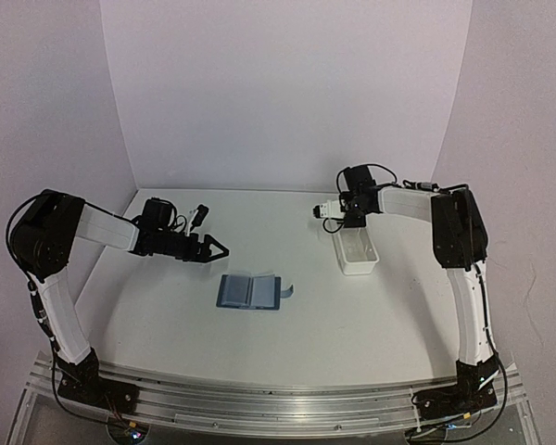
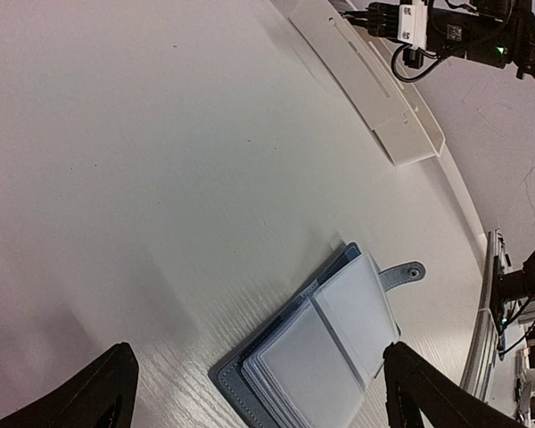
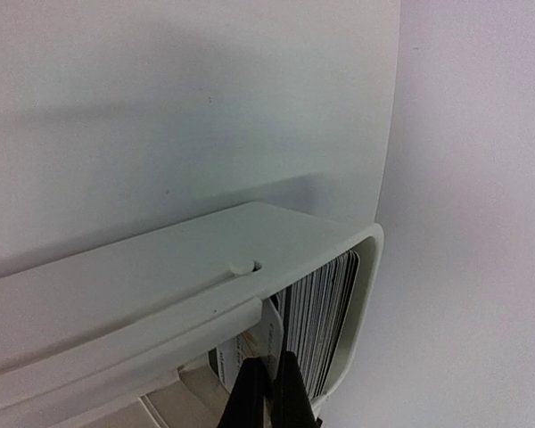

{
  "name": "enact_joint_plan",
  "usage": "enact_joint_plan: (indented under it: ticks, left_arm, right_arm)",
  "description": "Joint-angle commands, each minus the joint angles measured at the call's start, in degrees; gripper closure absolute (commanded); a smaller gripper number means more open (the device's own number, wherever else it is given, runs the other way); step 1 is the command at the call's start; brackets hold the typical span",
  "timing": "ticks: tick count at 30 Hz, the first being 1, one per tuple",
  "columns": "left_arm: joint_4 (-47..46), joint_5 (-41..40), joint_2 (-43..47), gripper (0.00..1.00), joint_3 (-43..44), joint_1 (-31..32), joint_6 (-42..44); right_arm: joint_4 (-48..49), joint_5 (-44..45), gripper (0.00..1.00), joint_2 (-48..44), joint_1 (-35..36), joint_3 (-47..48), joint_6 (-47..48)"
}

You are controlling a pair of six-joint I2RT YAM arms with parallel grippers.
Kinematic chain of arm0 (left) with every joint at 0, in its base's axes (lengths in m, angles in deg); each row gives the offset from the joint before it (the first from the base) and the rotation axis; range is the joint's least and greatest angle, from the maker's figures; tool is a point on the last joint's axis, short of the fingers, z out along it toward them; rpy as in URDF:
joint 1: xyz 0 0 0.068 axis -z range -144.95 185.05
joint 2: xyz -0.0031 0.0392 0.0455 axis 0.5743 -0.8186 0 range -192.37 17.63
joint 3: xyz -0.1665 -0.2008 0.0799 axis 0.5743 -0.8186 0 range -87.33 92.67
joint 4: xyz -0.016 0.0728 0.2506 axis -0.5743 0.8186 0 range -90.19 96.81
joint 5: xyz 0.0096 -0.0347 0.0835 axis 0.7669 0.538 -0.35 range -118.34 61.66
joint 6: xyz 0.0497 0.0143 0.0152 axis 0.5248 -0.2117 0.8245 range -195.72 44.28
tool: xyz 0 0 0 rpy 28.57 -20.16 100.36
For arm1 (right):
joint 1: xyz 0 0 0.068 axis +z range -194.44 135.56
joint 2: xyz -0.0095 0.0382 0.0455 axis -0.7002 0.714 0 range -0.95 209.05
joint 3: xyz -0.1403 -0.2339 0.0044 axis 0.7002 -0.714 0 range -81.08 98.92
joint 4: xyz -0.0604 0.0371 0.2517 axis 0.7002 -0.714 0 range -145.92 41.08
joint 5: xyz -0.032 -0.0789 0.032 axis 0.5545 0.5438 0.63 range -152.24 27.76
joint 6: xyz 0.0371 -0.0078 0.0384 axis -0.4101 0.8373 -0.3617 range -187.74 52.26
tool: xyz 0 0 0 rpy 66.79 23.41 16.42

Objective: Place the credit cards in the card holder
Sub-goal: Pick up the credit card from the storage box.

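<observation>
The card holder (image 1: 249, 291) lies open on the table, dark-blue cover down and pale pocket pages up, with its snap tab (image 1: 287, 293) pointing right. It also shows in the left wrist view (image 2: 325, 343). My left gripper (image 1: 213, 248) is open and empty, hovering a little to the left of and beyond the holder, with its fingers (image 2: 98, 392) on either side of the view. My right gripper (image 1: 347, 220) is down in the far end of the white tray (image 1: 357, 252). There it (image 3: 272, 364) is pinched on the edge of one pale credit card (image 3: 269, 325) next to a standing stack of cards (image 3: 325, 308).
The white tray's long rim (image 3: 160, 285) runs across the right wrist view, and the tray also shows in the left wrist view (image 2: 374, 89). White walls close the table at the back and sides. The aluminium rail (image 1: 278, 403) runs along the near edge.
</observation>
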State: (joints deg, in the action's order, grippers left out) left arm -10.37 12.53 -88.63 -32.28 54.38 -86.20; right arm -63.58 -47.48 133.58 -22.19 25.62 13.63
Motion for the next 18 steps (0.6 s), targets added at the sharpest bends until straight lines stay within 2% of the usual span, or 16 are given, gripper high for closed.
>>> enact_joint_plan:
  ticks: [1, 18]
  left_arm:
    - [-1.8, 1.6, 0.5, 0.05, -0.1, -0.3, -0.4]
    - [-1.8, 2.1, 1.6, 0.05, -0.7, -0.2, -0.4]
  right_arm:
    - [-5.5, -1.4, 1.0, -4.1, 0.5, 1.7, -1.5]
    - [-8.3, -0.8, 1.0, -3.7, 1.1, 6.3, -7.4]
